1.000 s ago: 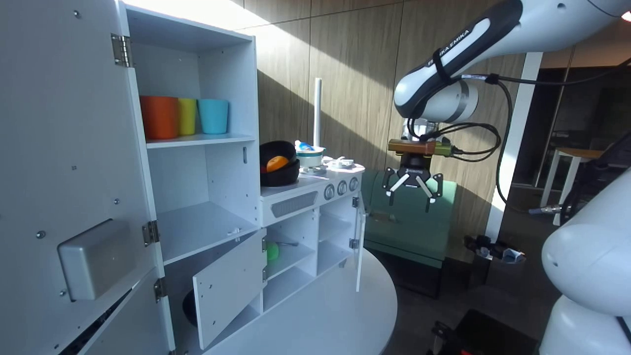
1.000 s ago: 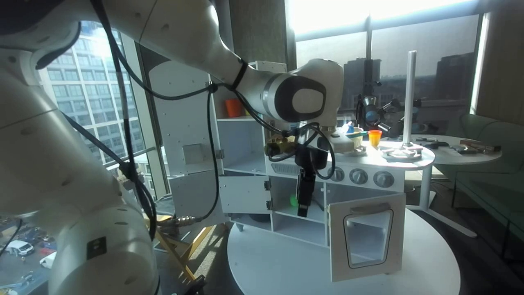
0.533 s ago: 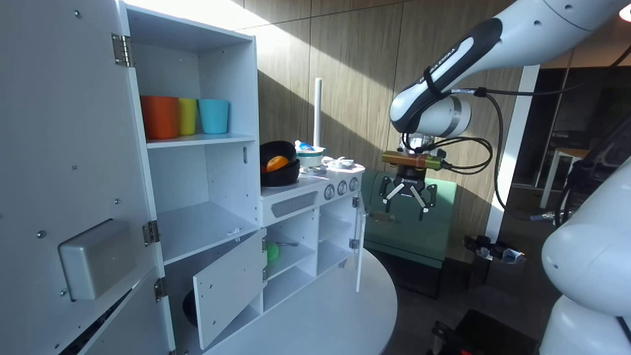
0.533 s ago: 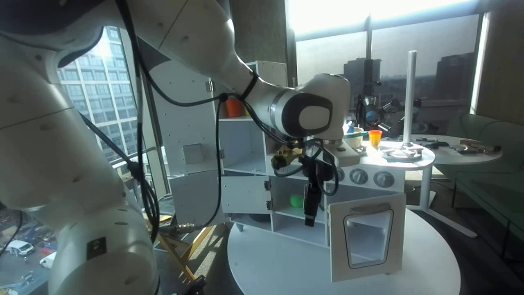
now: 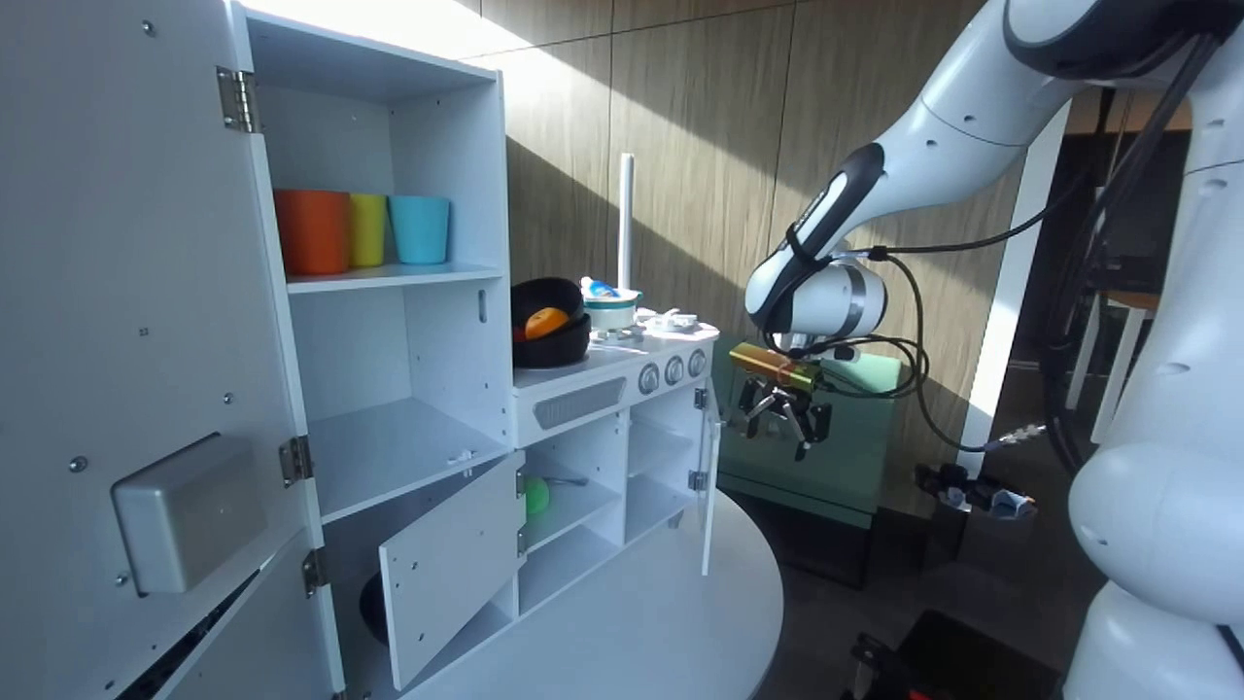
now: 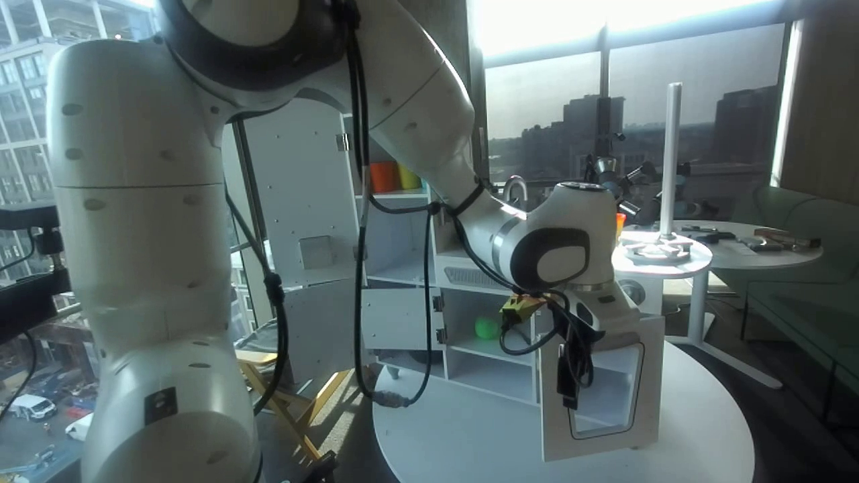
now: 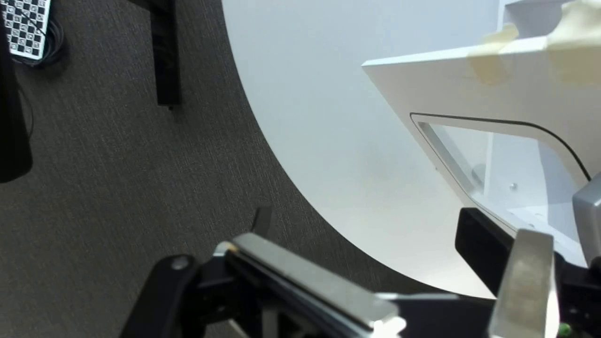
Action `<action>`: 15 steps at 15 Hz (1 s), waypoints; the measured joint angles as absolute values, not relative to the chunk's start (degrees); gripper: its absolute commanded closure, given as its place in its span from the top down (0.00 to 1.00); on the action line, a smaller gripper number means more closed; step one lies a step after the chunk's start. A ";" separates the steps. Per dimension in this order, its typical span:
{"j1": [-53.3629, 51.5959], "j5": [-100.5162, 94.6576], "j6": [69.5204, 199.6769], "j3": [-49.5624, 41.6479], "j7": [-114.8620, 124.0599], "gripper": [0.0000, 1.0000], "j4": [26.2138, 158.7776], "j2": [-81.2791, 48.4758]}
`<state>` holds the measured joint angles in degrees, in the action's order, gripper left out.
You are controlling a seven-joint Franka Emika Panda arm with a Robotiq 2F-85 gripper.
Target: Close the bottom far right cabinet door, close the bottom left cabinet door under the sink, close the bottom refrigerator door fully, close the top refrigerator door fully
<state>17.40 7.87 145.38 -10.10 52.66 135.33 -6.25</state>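
Observation:
The bottom far right cabinet door [image 5: 712, 496] stands open. In an exterior view it shows a window and grey handle [image 6: 556, 436]; it fills the right of the wrist view [image 7: 432, 89]. The bottom left cabinet door [image 5: 455, 569] stands open, also in an exterior view [image 6: 396, 318]. The bottom refrigerator door [image 5: 258, 637] and top refrigerator door [image 5: 136, 243] are swung open, inner faces showing, also in an exterior view [image 6: 319, 335] [image 6: 295, 174]. My gripper [image 5: 777, 439] is open and empty, pointing down in front of the far right door's outer face [image 6: 569, 399], apart from it.
The toy kitchen stands on a round white table [image 5: 671, 622]. Black pans [image 5: 551, 331] and a pot [image 5: 612, 311] sit on its top. Coloured cups [image 5: 316, 231] stand in the fridge. A green bench [image 5: 826, 476] is behind the gripper. A green item [image 6: 486, 328] lies inside.
The arm and open gripper have moved down and closer to the far right cabinet door, left in one view and right in another. The gripper has tilted. The doors have not visibly moved.

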 measured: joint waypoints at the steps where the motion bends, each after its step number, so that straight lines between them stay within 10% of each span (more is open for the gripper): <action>1: 16.88 8.69 146.16 -10.21 53.08 1.00 134.08 -8.09; 15: 8.39 10.32 141.69 -10.12 53.82 1.00 130.99 -8.96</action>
